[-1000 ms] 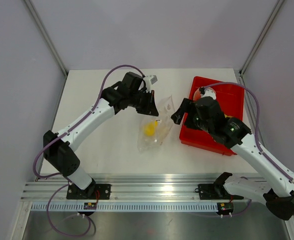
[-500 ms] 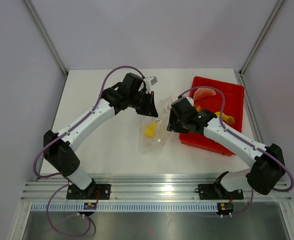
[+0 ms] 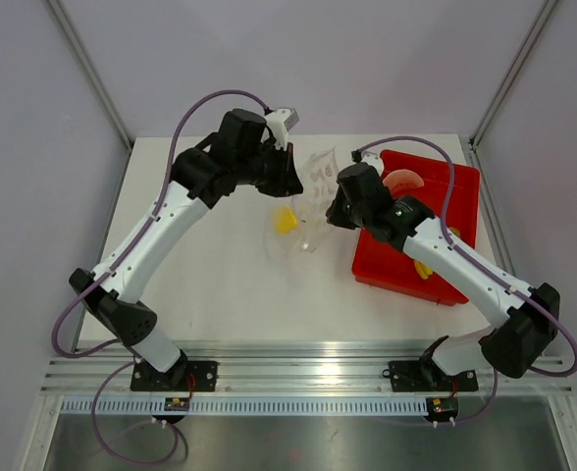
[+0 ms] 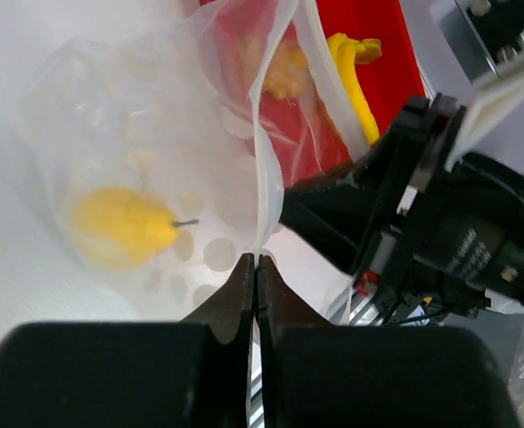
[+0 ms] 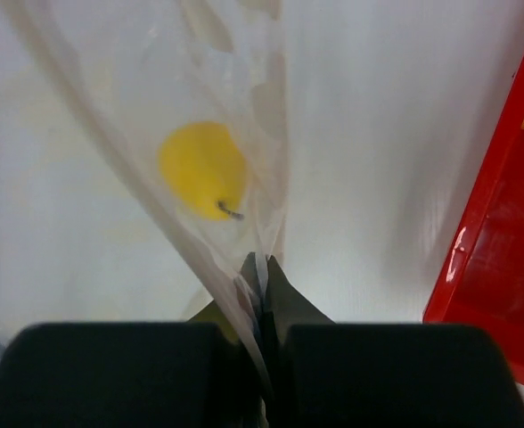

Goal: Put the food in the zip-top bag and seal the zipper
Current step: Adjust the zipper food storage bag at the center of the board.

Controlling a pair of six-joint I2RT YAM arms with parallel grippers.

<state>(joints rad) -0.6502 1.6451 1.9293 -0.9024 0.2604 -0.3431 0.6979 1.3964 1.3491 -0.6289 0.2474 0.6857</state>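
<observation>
The zip-top bag (image 3: 306,208) hangs between my two grippers above the table, clear with whitish spots. Inside it lies a yellow lump (image 3: 286,220) of food with a short stem (image 4: 124,227) (image 5: 202,168). My left gripper (image 3: 293,184) is shut on the bag's mouth edge (image 4: 256,260), where the whitish zipper strip (image 4: 267,169) runs up from the jaws. My right gripper (image 3: 331,213) is shut on the opposite edge (image 5: 264,264). A pink watermelon slice (image 3: 403,182), a yellow banana (image 4: 351,80) and an orange knobbly piece (image 4: 280,67) lie in the red tray.
The red tray (image 3: 445,177) sits at the right of the white table (image 3: 200,285), close behind my right arm. Its wall (image 5: 498,241) stands just right of the right gripper. Frame posts rise at the table's back corners.
My right gripper has swung from the tray to the bag and shut on its edge. The left arm has lifted and moved back, and the bag has risen with it.
</observation>
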